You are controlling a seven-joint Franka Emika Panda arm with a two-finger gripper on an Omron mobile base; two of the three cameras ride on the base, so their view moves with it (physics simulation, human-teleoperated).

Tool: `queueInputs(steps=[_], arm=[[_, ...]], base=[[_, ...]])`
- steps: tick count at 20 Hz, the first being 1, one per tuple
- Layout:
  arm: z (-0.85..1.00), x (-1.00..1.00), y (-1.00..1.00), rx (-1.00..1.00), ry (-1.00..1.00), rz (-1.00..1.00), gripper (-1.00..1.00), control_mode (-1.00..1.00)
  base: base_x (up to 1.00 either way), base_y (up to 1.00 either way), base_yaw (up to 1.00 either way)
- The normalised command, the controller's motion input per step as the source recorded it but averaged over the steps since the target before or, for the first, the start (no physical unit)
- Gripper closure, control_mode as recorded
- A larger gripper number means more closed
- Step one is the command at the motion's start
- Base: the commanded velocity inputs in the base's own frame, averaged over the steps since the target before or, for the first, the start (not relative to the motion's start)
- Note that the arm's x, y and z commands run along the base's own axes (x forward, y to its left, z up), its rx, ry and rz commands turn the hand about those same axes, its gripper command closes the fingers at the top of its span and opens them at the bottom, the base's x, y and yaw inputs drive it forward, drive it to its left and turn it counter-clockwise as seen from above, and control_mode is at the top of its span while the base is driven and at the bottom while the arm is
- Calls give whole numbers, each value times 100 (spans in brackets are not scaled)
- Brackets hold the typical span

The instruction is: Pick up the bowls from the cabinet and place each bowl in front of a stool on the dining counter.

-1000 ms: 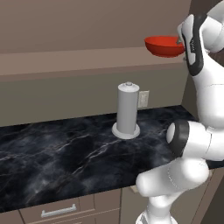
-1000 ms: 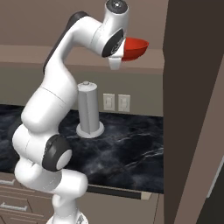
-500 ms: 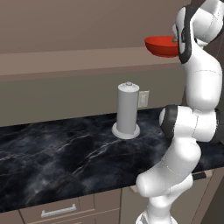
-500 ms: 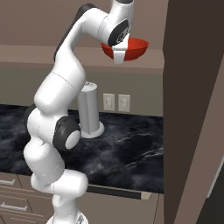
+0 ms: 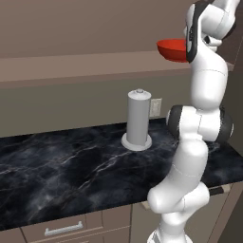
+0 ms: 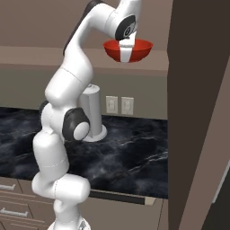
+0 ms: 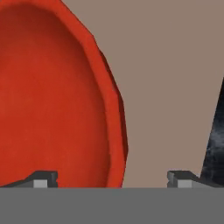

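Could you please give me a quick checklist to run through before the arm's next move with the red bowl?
1. Red bowl upright: ok.
2. Gripper astride the bowl's rim, one finger inside, one outside: ok.
3. Fingers closed on the rim: not yet; they stand wide apart in the hand view.
4. Bowl lifted clear of the cabinet ledge: not yet.
5. Grey cylinder on the black counter stands well below the bowl: ok.
6. Dark tall panel close to the bowl's right: not ok, mind it.

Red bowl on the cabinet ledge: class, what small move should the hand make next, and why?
Probably close the fingers. In the hand view the red bowl's rim runs between the two spread fingertips, and the hand sits at the bowl on the cabinet ledge, so the rim looks lined up for a grip.
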Motion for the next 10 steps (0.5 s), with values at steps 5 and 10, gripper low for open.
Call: queueInputs(steps=[5,10], arm=[[-21,18,-6,0,0,0,-100,-100],[-24,13,0,0,0,0,100,-100]], base=[[0,0,0],[0,0,0]])
